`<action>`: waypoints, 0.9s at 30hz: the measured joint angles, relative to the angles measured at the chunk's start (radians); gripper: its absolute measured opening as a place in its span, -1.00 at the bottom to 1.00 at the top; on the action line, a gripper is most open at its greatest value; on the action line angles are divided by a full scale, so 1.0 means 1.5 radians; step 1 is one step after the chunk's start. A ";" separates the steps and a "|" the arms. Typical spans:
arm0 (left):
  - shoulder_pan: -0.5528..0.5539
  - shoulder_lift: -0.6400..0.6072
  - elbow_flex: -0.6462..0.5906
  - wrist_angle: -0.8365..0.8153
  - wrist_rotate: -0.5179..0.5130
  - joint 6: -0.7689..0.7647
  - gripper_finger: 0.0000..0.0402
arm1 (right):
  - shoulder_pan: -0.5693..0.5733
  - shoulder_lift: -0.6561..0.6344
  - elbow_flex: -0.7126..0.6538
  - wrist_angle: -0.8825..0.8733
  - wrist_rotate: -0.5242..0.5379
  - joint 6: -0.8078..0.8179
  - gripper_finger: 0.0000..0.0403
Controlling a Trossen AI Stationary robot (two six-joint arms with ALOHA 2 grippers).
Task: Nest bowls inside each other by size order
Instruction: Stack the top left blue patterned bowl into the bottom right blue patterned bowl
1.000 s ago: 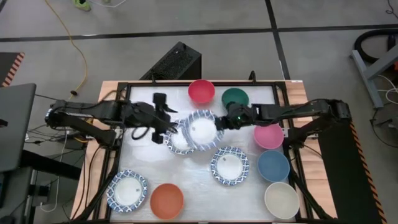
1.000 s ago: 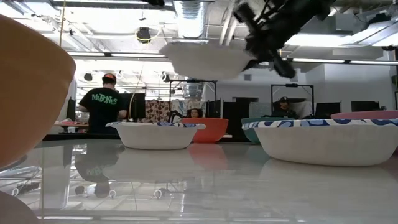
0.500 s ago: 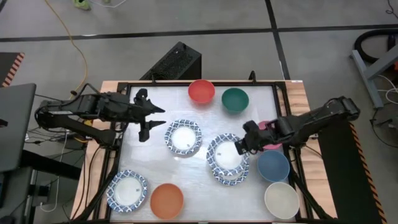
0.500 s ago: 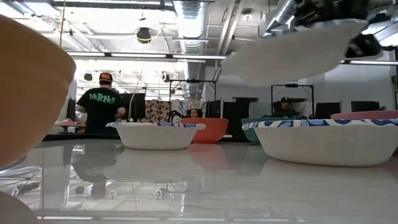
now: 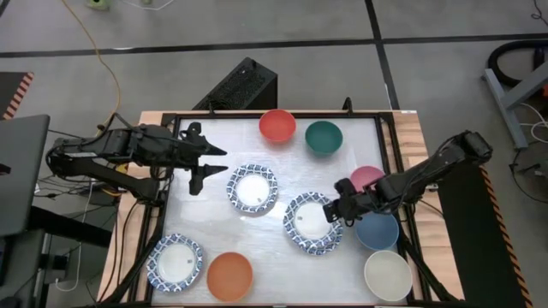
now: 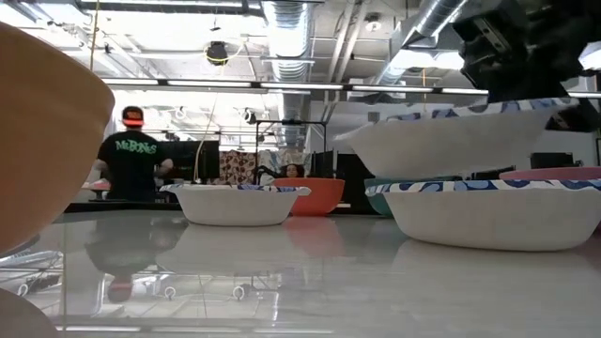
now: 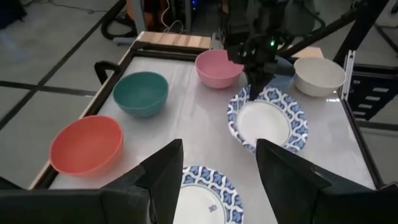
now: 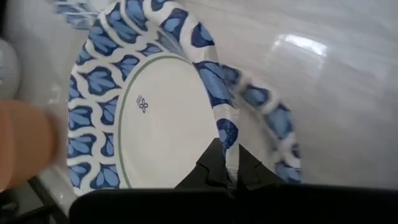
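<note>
The right hand [image 5: 342,208] is pinched shut on the rim of a patterned bowl [image 5: 310,220], holding it just above a second patterned bowl [image 6: 498,211] that sits on the worktop [image 5: 265,244]. In the low view the held bowl hangs slightly tilted over the lower one with a gap between them — not yet nested. The right wrist view shows the two dark fingers [image 8: 214,168] clamped on the blue-and-white rim, the white centre of the bowl spreading away from them.

The left hand [image 5: 208,165] hovers over the worktop's left part, its fingers spread and holding nothing. A third patterned bowl [image 5: 253,189] rests just beside it, towards the middle of the worktop.

The other bowls lie around the edges. The red bowl [image 5: 277,125] and the teal bowl [image 5: 324,136] sit side by side along the far edge. The pink bowl [image 5: 366,179] is near the right edge, just behind the right arm; the blue bowl [image 5: 378,231] is partly under that arm, and the cream bowl [image 5: 387,275] stands at the near right corner. At the near left a fourth patterned bowl [image 5: 175,262] sits just beside the orange bowl [image 5: 229,275].

In the room beyond the worktop — seen in the low view — a person [image 6: 131,164] in a dark shirt stands with their back turned.
</note>
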State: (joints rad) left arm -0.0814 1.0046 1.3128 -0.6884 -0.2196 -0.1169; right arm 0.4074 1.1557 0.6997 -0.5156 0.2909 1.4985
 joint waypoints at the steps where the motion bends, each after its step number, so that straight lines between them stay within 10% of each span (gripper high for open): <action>1: 0.000 0.000 0.000 0.000 0.000 0.000 -0.04 | 0.005 0.000 -0.008 -0.001 0.000 0.011 -0.97; 12: 0.000 -0.010 -0.038 0.039 -0.001 -0.010 -0.04 | 0.041 0.000 -0.044 0.033 0.000 0.062 -0.93; 27: 0.014 -0.006 -0.038 0.034 -0.015 -0.018 -0.04 | 0.034 0.004 -0.045 -0.005 -0.036 0.032 -0.33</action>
State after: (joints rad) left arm -0.0608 0.9955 1.2564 -0.6369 -0.2416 -0.1440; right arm 0.4592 1.1614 0.6323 -0.5225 0.2362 1.5472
